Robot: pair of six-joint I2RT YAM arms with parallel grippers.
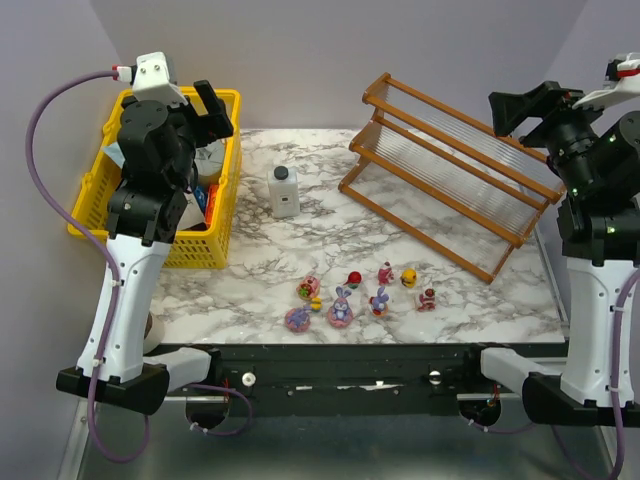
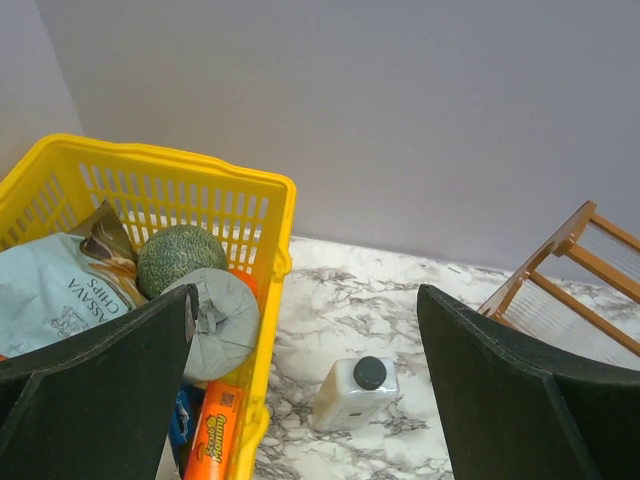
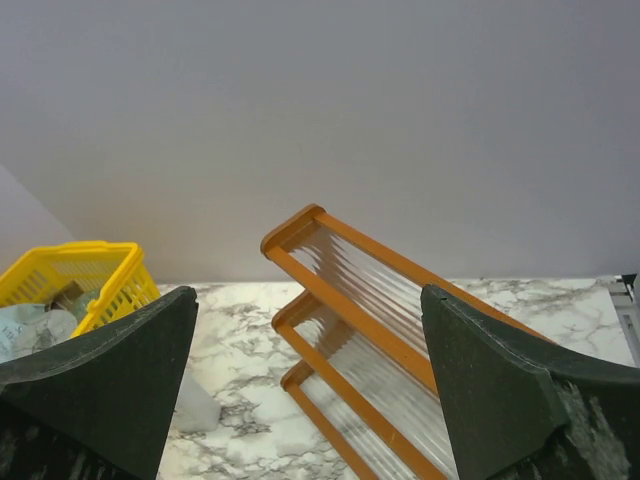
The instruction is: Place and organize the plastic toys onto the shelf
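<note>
Looking down from above, where did the plastic toys (image 1: 360, 295) lie? the first asked.

"Clustered on the marble table (image 1: 300, 240) near its front edge, between the two arm bases," said the second. "Both grippers were raised well apart from them, and the shelf (image 1: 450, 175) stood slanted at the far right with nothing on its tiers."

"And the left gripper (image 1: 205, 108)?"

"Up over the yellow basket (image 1: 222, 232), fingers spread wide, holding and touching nothing. Its wrist camera saw the basket (full of packets and a green melon), a white bottle (image 2: 350, 392) on the table beyond it and a corner of the shelf."

"The right gripper (image 1: 520, 108)?"

"Likewise spread wide and empty-handed, poised above the shelf's far right end; the wrist view showed the rails and ribbed panels between its fingers (image 3: 500, 370)."
</note>
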